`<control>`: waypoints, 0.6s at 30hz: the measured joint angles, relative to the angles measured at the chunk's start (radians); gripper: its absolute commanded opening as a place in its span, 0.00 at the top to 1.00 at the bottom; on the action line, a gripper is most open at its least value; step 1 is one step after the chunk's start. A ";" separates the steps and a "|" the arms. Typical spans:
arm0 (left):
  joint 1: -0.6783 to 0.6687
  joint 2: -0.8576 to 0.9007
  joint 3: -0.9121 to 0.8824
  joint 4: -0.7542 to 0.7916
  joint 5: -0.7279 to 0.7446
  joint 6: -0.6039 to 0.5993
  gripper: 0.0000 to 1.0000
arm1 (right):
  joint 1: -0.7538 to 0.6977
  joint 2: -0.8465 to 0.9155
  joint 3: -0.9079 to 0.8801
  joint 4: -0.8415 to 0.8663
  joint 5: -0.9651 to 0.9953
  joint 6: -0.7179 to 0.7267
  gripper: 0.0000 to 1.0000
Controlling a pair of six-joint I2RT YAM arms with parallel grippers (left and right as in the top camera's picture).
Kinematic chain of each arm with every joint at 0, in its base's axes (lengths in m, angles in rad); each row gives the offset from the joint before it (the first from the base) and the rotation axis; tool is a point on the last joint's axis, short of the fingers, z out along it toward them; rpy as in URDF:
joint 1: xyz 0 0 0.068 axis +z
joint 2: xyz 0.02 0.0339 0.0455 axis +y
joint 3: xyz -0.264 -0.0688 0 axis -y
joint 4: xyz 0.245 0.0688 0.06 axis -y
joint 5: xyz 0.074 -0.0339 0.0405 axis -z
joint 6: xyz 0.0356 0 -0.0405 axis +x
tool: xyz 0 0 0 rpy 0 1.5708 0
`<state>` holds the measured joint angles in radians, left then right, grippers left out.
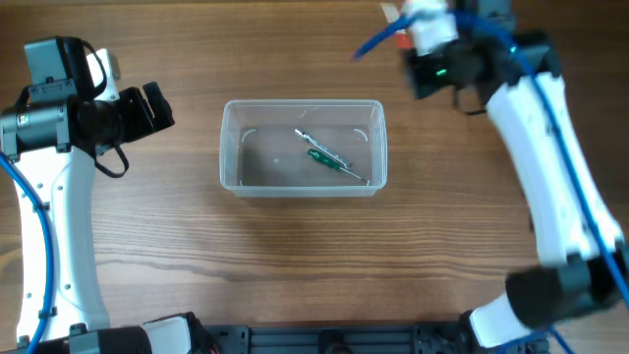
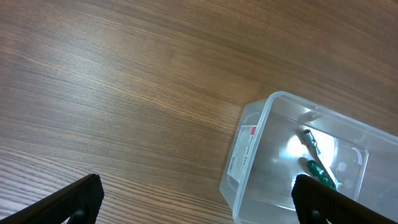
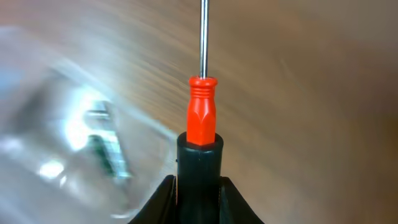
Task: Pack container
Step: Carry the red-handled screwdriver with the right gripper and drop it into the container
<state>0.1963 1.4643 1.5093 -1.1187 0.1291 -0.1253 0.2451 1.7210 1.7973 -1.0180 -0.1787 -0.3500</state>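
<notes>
We log the container (image 1: 300, 102) at the middle of the table (image 1: 295, 256), upright and open. Inside, toward its right end, lie a green-handled tool (image 1: 324, 157) and a slim silver one (image 1: 307, 136), possibly touching; the view is too small to tell. Left gripper (image 2: 199, 208): fingers wide apart, empty, near the container's left end. Right gripper (image 3: 199, 186): clamped on a red-and-black screwdriver (image 3: 201, 106), beyond the far-right corner.
</notes>
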 measured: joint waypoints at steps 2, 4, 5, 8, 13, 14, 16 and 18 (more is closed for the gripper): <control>0.000 0.000 0.000 0.000 0.000 0.000 0.00 | 0.087 -0.031 0.008 -0.023 0.000 -0.098 0.96; 0.000 0.000 0.000 0.000 0.000 0.000 0.00 | 0.174 -0.026 0.005 -0.036 -0.001 -0.188 0.96; 0.000 0.000 0.000 0.000 0.000 0.000 0.00 | 0.206 -0.014 0.001 -0.037 -0.001 -0.223 0.95; 0.000 0.000 0.000 0.000 0.000 0.000 0.00 | 0.310 0.053 -0.022 -0.040 -0.014 -0.336 0.96; 0.000 0.000 0.000 0.000 0.000 0.000 0.00 | 0.388 0.183 -0.032 -0.042 -0.063 -0.434 0.91; 0.000 0.000 0.000 0.000 0.000 0.000 0.00 | 0.399 0.216 -0.033 -0.042 -0.069 -0.443 0.90; 0.000 0.000 0.000 0.000 0.000 0.000 0.00 | 0.414 0.272 -0.034 -0.040 -0.077 -0.455 0.86; 0.000 0.000 0.000 0.000 0.000 0.000 0.00 | 0.420 0.329 -0.035 -0.040 -0.082 -0.461 0.85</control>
<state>0.1967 1.4643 1.5093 -1.1191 0.1287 -0.1253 0.6651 2.0499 1.7618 -1.0584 -0.2611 -0.8112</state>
